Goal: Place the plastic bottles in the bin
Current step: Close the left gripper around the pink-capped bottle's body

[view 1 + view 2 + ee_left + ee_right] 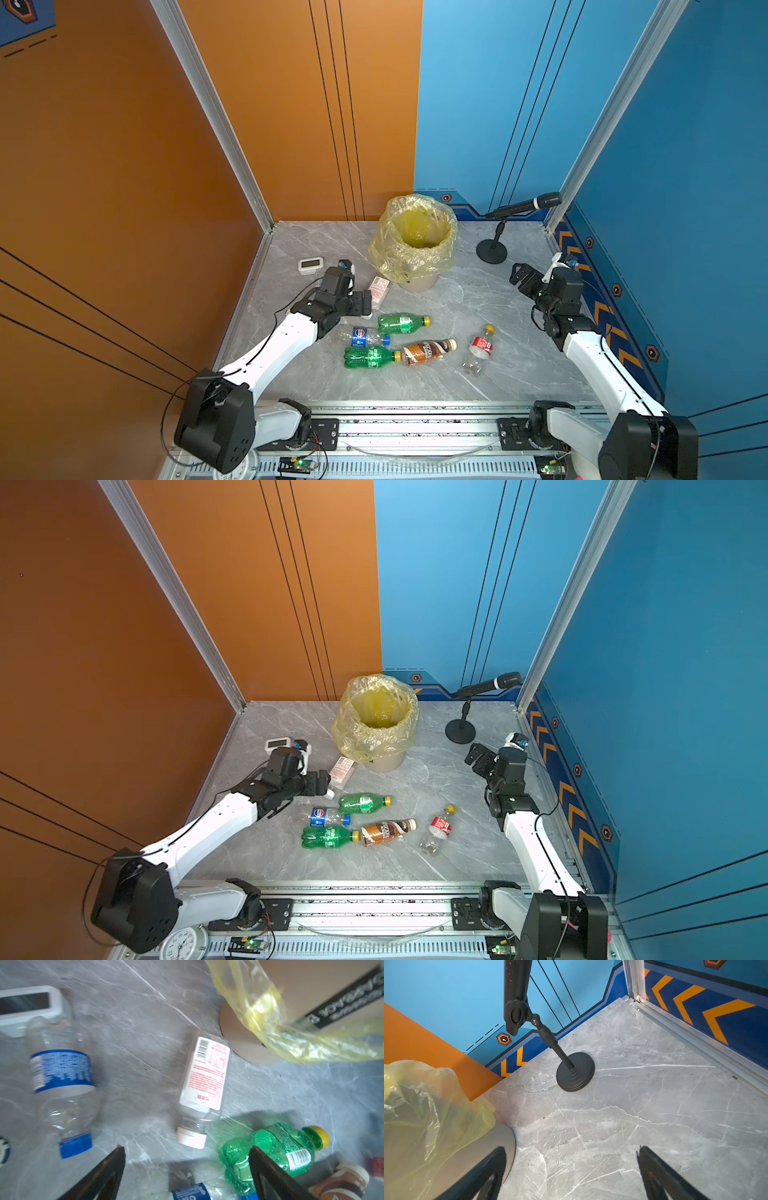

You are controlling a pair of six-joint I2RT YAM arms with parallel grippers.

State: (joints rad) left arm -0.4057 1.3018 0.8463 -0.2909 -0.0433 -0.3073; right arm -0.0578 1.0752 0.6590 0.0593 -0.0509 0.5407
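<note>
- Progress check: basically 0 of 7 done. The bin (395, 257) stands at the back of the table (519, 374), and I can't spot any bottle inside its yellow bag.
- Everything lies on the marble. The white red-label bottle (379, 291) is just beside the bin's base. Nearer the front are the far green bottle (402, 323), Pepsi bottle (365, 336), near green bottle (369, 357), coffee bottle (428, 351) and clear red-label bottle (480, 349).
- The small water bottle (60, 1076) only shows on the left wrist view.
- The left gripper (186, 1148) is spread wide and empty, hovering by the white bottle's cap end.
- The right gripper (572, 1148) is wide open too, holding nothing, near the mic stand (575, 1072).
- So all 7 picks are left, I reckon.
</note>
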